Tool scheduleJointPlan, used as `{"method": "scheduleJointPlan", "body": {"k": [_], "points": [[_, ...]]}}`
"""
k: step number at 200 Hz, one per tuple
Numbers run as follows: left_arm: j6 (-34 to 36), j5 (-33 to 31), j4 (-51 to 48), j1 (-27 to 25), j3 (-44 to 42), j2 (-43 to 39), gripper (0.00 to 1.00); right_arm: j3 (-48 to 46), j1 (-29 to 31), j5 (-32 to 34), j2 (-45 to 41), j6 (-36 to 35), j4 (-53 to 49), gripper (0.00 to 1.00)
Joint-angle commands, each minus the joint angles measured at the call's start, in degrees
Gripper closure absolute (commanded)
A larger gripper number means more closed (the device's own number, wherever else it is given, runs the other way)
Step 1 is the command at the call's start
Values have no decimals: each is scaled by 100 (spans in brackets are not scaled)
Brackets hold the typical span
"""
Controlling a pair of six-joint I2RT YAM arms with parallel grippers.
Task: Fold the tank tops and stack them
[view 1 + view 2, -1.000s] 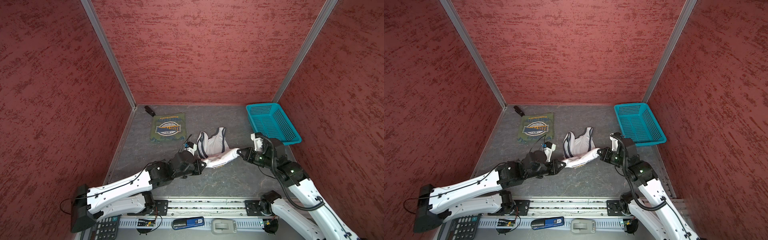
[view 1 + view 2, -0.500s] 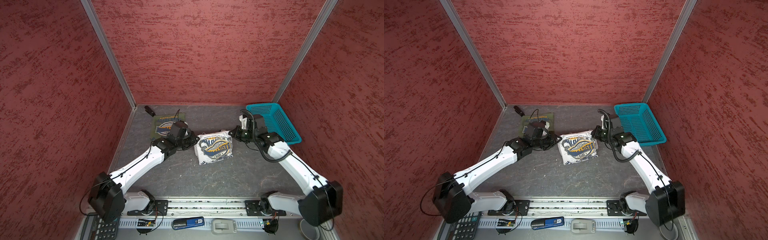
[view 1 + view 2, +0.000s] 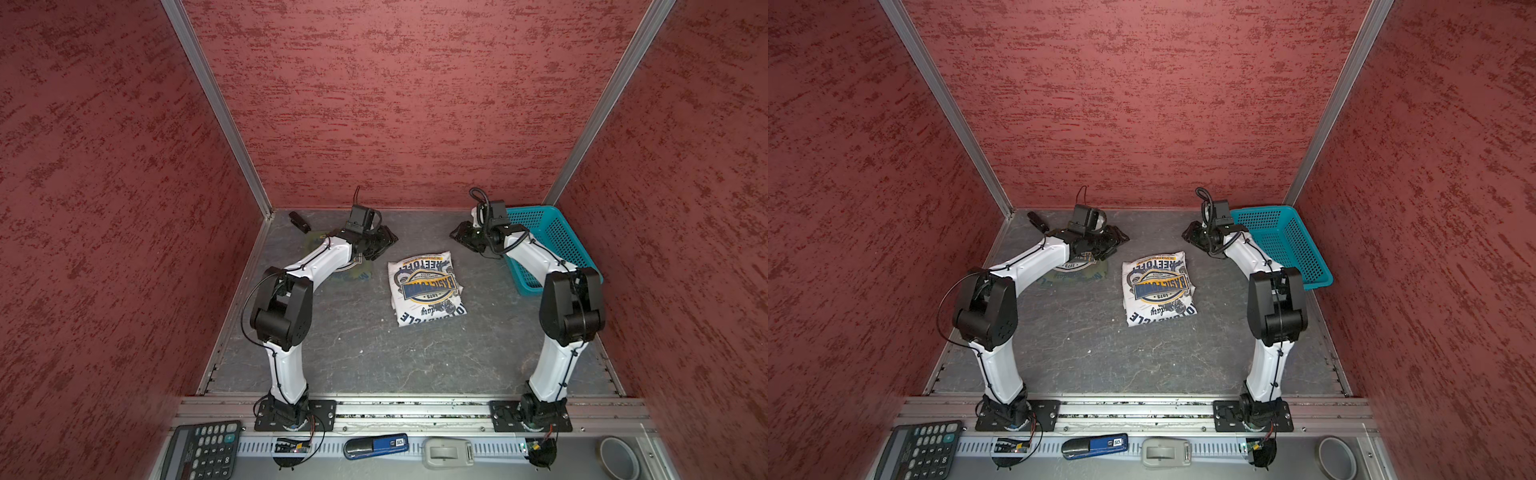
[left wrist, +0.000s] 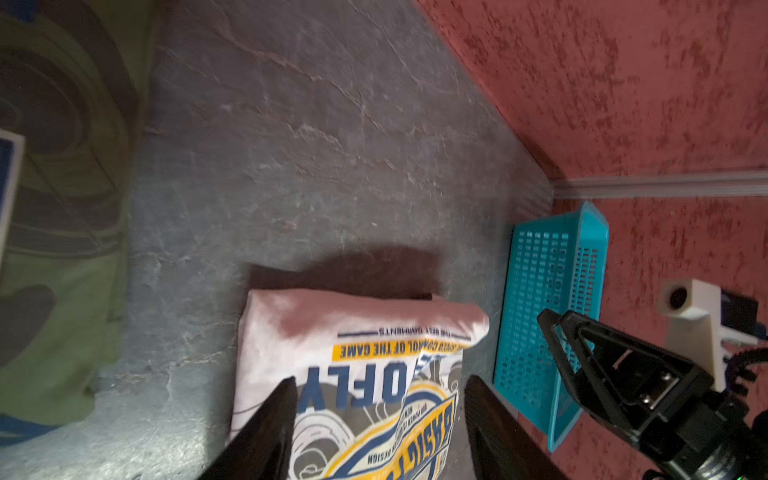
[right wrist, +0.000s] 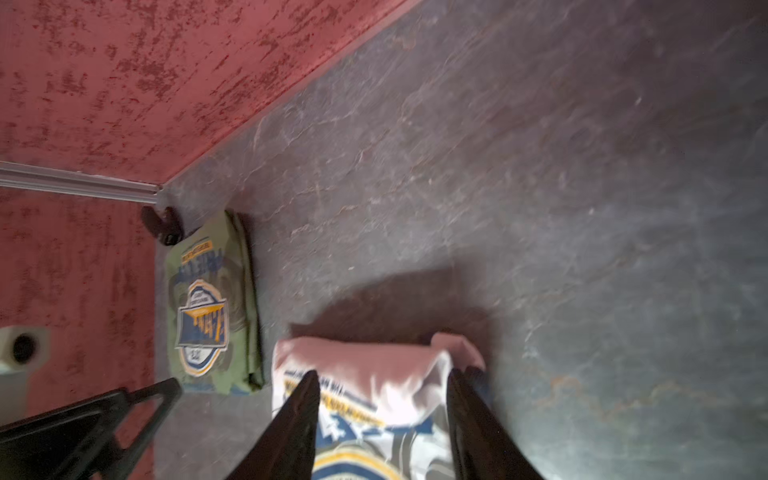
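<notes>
- Item 1: white tank top [image 3: 426, 286], folded, badge print up. Lies flat, left of turquoise mesh basket [image 3: 548, 245], apart from it, untouched.
- Item 2: left gripper [image 3: 390, 242], jaws apart, empty. Farther left of basket, near olive tank top [image 5: 212, 307] (folded, partly hidden under arm in both top views).
- Item 3: right gripper [image 3: 456, 236], jaws apart, empty, just beside basket's left rim.
- Step judged: stacking. Pinch all white layers at opposite edges, lift level, land square on olive top. Uneven grip risks unfolding.

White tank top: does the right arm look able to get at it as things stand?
Probably yes. The folded white tank top lies alone on the open table; the right gripper hangs open just beyond its far right corner, nothing between them.
</notes>
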Motion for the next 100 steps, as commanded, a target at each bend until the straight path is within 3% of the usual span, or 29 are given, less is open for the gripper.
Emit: {"method": "scheduleJointPlan", "body": {"k": [1,43,66,100], "points": [[634,-572,-613,-249,-175,-493,29,-415,23,399,-445,-423,22,41],[634,-1004,-100,-894,-1714,-1087,25,-1796,216,274,-1006,-492,450,31],[873,-1215,-38,-1183,-1618,-871,25,-2243,311,202,-1186,-416,667,30],[1265,-1011,182,-1550,-830,-397,33,-2727,493,462,-1514,-327,671,31]]}}
